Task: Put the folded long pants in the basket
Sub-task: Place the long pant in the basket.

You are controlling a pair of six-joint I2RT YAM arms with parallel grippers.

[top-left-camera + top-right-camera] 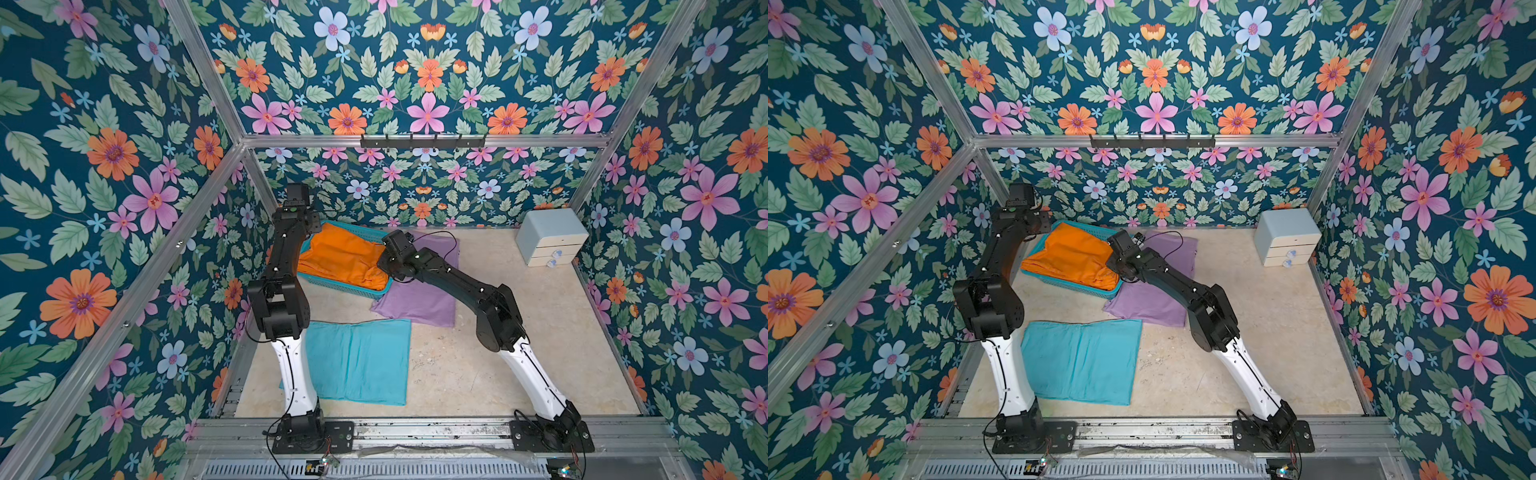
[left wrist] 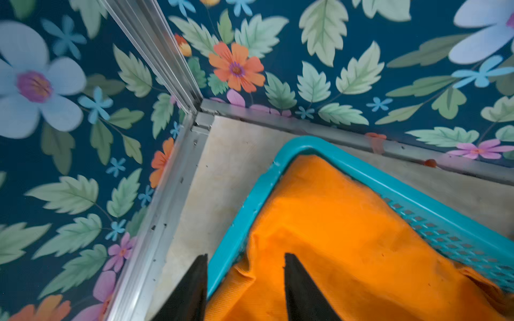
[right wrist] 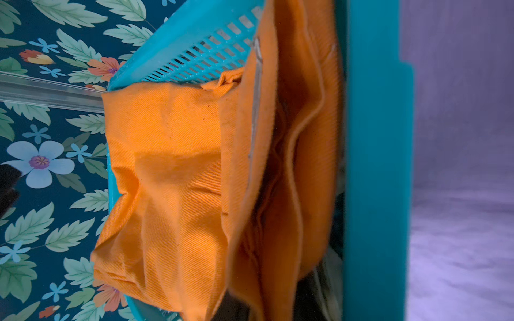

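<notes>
The teal basket (image 1: 345, 289) (image 2: 306, 144) stands at the back left of the floor. Orange folded pants (image 1: 345, 262) (image 1: 1071, 257) fill it and bulge over its rim. In the left wrist view my left gripper (image 2: 245, 255) is open above the basket's left rim, with an orange edge between its fingers (image 2: 294, 278) but not pinched. My right gripper (image 3: 271, 304) (image 1: 381, 264) is shut on a fold of the orange pants (image 3: 167, 172) at the basket's right side (image 3: 372, 166). Lilac pants (image 1: 419, 299) lie partly under the basket, and turquoise pants (image 1: 361, 361) lie nearer the front.
A pale grey-blue drawer box (image 1: 548, 237) stands in the back right corner. Floral walls and aluminium frame posts (image 2: 155, 47) close in the floor on three sides. A black hook rack (image 1: 423, 142) hangs on the back rail.
</notes>
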